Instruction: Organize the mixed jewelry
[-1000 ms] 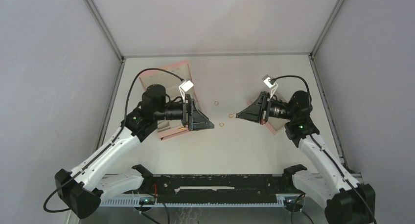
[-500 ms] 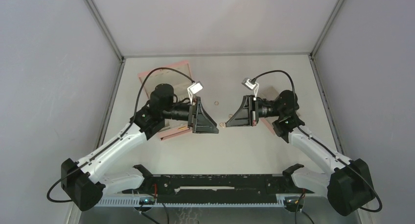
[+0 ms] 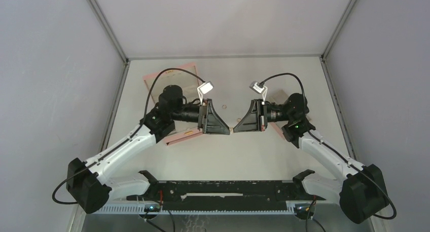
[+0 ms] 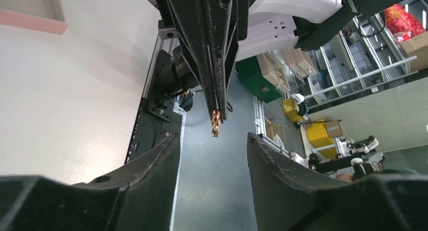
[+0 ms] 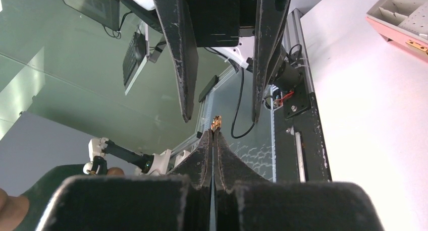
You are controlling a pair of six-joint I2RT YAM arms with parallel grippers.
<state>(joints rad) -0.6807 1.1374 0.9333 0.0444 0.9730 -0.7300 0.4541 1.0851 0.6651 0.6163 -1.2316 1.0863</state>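
Note:
My right gripper (image 5: 213,132) is shut on a tiny orange-copper ring (image 5: 216,123), which sticks out past its fingertips. In the top view my right gripper (image 3: 235,130) points left and my left gripper (image 3: 227,131) points right, tip to tip above the table's middle. My left gripper (image 4: 212,138) is open, and the held ring (image 4: 215,123) hangs just beyond its two fingertips, between their lines. Two more rings lie on the table behind the grippers.
A pink quilted box (image 3: 170,76) lies open at the back left under my left arm. A beige compartmented tray (image 5: 404,11) with a pink edge sits by my right arm, and its edge (image 3: 280,132) shows in the top view.
Both grippers have moved toward each other to the table's middle. The right wrist has turned a little. The left gripper has come right until its tips meet the right gripper's tips.

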